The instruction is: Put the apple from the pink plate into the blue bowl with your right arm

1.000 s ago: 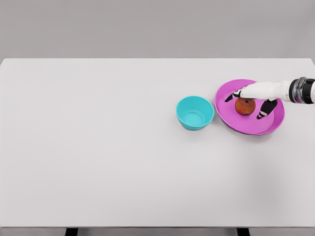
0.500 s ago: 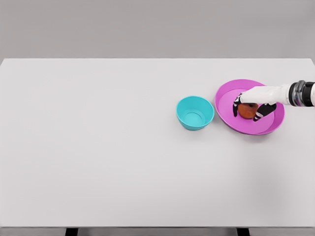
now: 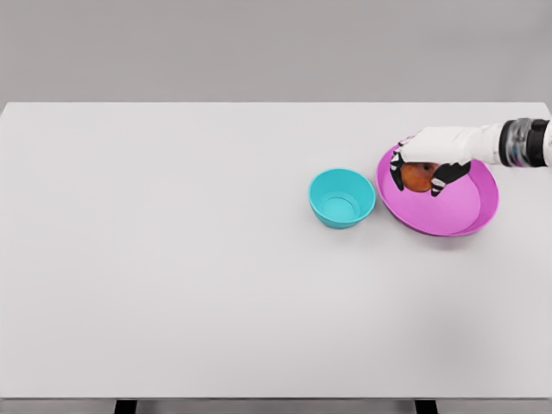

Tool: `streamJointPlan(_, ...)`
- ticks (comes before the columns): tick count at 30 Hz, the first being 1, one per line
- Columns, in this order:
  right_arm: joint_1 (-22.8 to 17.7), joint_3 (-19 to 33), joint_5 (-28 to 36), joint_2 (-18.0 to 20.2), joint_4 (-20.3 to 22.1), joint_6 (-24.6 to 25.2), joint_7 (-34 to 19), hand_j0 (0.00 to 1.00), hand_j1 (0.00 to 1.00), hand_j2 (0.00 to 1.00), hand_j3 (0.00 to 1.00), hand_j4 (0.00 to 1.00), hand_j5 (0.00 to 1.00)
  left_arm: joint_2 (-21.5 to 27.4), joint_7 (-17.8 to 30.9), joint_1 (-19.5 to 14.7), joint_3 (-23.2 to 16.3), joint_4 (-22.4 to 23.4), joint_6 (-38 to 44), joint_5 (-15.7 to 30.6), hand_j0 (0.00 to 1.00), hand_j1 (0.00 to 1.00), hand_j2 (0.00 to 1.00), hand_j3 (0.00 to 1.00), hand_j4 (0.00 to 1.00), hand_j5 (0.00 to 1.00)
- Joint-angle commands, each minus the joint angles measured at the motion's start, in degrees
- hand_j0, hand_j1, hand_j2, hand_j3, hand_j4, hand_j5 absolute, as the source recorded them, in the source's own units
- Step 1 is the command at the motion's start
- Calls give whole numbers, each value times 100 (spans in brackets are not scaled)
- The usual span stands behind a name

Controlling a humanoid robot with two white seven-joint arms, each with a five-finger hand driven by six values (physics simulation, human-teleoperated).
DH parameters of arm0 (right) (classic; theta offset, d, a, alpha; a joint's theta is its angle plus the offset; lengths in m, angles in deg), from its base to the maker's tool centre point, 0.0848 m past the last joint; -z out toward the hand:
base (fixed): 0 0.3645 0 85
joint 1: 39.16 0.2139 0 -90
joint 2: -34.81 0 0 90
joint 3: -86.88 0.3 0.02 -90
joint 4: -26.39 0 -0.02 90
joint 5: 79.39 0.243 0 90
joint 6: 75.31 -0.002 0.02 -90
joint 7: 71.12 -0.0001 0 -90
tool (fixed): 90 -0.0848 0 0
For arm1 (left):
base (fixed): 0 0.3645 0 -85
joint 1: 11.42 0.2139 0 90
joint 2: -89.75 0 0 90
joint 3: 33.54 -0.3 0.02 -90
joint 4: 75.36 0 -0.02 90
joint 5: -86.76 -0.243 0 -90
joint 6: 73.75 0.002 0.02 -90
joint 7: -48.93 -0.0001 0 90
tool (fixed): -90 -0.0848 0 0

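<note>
One wide white table (image 3: 172, 285) carries everything. On its right side sits the pink plate (image 3: 466, 216), round and shallow, with the blue bowl (image 3: 341, 197) just beside its left edge, mouth up. The right hand (image 3: 427, 164) reaches in from the right edge over the plate's left part, fingers curled down around the apple (image 3: 417, 178). Round and mostly covered, the apple shows no clear long axis or stem direction.
</note>
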Motion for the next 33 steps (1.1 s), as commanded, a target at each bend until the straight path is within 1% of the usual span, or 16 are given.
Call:
streamJointPlan(1,0,255,27,78,529,107,-44,34,34,34,34,34,34,0,1,0,-1,1,-2,0,100,100,100,100,100,100)
streamJointPlan(3,-9,414,36,342,1074,283,-44,34,34,34,34,34,34,0,1,0,-1,1,-2,0,100,100,100,100,100,100)
streamJointPlan(5,-9,414,36,333,1285,362,-44,34,34,34,34,34,34,0,1,0,-1,1,-2,0,100,100,100,100,100,100)
streamJointPlan(8,35,396,36,193,1575,546,-44,34,34,34,34,34,34,0,1,0,-1,1,-2,0,100,100,100,100,100,100)
streamJointPlan(12,18,361,36,-229,1566,652,-44,34,34,34,34,34,34,0,1,0,-1,1,7,0,100,100,100,100,100,100)
streamJointPlan(16,0,326,36,-317,1505,687,-44,34,34,34,34,34,34,0,1,0,-1,1,-2,0,100,100,100,100,100,100)
streamJointPlan(17,0,326,27,-449,1444,687,-44,34,34,34,34,34,34,0,1,0,-1,1,7,0,100,100,100,100,100,100)
streamJointPlan(22,-9,273,-104,-835,855,608,-44,35,35,35,35,35,35,0,1,0,-1,1,7,0,100,100,100,100,100,100)
streamJointPlan(24,-9,247,-122,-880,828,582,-44,36,36,36,36,36,36,0,1,0,-1,1,-2,0,100,100,100,100,100,100)
streamJointPlan(25,0,247,-131,-871,898,617,-44,44,44,44,44,44,44,0,1,0,-1,1,-2,0,100,100,100,100,100,100)
streamJointPlan(26,0,256,-140,-844,933,634,-44,56,56,56,56,56,56,0,1,0,-1,1,7,0,100,100,100,100,100,100)
streamJointPlan(27,9,273,-131,-801,1004,678,-44,71,71,71,71,71,71,0,1,0,-1,1,-2,0,100,100,100,100,100,100)
streamJointPlan(28,9,282,-140,-792,1039,696,-44,74,74,74,74,74,74,0,1,0,-1,1,-2,0,100,100,100,100,100,100)
streamJointPlan(30,18,308,-140,-607,1215,705,-44,77,77,77,77,77,77,0,1,0,-1,1,-2,0,100,100,100,100,100,100)
streamJointPlan(31,9,308,-140,-572,1232,696,-44,77,77,77,77,77,77,0,1,0,-1,1,-2,0,100,100,100,100,100,100)
streamJointPlan(33,0,308,-131,-519,1320,731,-44,94,94,94,94,94,94,0,1,0,-1,1,-2,0,100,100,100,100,100,100)
